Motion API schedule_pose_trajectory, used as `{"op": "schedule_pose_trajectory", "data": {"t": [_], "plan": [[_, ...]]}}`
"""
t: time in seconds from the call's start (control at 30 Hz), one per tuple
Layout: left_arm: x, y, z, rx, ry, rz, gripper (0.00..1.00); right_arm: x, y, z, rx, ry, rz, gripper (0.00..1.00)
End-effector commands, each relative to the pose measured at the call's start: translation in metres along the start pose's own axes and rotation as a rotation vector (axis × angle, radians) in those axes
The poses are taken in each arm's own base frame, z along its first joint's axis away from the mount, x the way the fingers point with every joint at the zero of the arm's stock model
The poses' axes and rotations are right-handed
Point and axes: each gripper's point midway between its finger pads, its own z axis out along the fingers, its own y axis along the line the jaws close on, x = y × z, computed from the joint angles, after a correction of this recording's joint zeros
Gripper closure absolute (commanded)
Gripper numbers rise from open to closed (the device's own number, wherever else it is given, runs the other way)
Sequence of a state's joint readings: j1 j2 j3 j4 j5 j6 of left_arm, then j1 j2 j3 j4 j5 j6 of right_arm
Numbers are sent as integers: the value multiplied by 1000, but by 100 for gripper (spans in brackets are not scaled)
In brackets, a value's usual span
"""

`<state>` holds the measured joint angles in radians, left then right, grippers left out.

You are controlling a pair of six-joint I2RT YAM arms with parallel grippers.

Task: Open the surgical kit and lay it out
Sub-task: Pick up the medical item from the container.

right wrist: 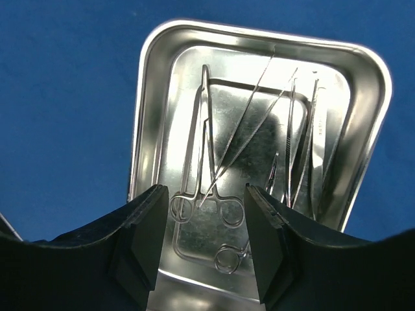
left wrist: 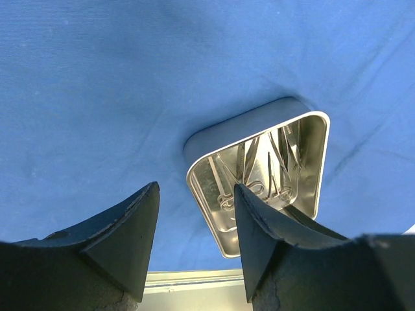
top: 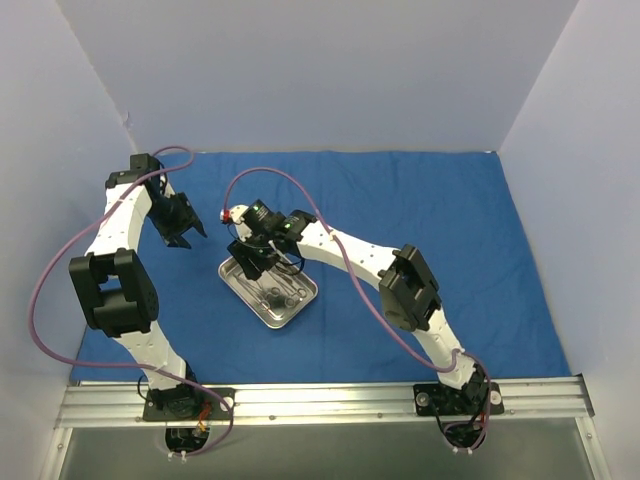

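While the right claw (top: pixel 248 264) is hovering directly over the far-left corner of the steel tray (top: pixel 275 316), its jaws are standing roughly halfway apart and gripping nothing. In the right wrist view the tray floor is showing plainly through the gap between its fingers (right wrist: pixel 139 246). I cannot tell whether the tips are touching any metal.

The blue cloth wrap (top: pixel 450 250) is lying unfolded and spread flat, with light creases, covering nearly all the work area seen from above. The tray is sitting on the cloth near its centre, turned at an angle, open side up.

Thin scissor-like instruments (right wrist: pixel 207 155) are lying inside the tray, all within the rim, and several are crossing one another. Their ring handles are lying at the end farthest from the right claw and their tips are fanning toward the opposite end.

The left claw (top: pixel 180 236) is hanging to the left of the tray, apart from it, over bare cloth. Its jaws are parted about as far as the right ones and holding nothing. In the left wrist view the tray is showing beyond the right-hand finger (left wrist: pixel 259 240), which is partly hiding it.
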<state>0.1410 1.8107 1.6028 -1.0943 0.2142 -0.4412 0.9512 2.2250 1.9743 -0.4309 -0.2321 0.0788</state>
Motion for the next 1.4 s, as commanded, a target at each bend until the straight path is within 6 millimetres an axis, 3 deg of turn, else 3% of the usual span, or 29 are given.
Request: {"op": "schedule_pose_trajectory", "data": {"t": [0.0,0.37,0.57,1.03,1.37], "plan": [[-10,-7,-14,41,-54,-1,41,12,2,9,-35,50,24,50],[-8,-9,-15,64,-52,11,38,29,5,28,-11,99,22,50],[-10,-10,-18,71,-58,12,38,34,4,32,-7,112,32,58],[-9,-9,-21,83,-55,9,38,52,5,48,-15,163,45,59],[-7,-9,-21,89,-50,8,38,54,3,51,-12,168,57,63]]}}
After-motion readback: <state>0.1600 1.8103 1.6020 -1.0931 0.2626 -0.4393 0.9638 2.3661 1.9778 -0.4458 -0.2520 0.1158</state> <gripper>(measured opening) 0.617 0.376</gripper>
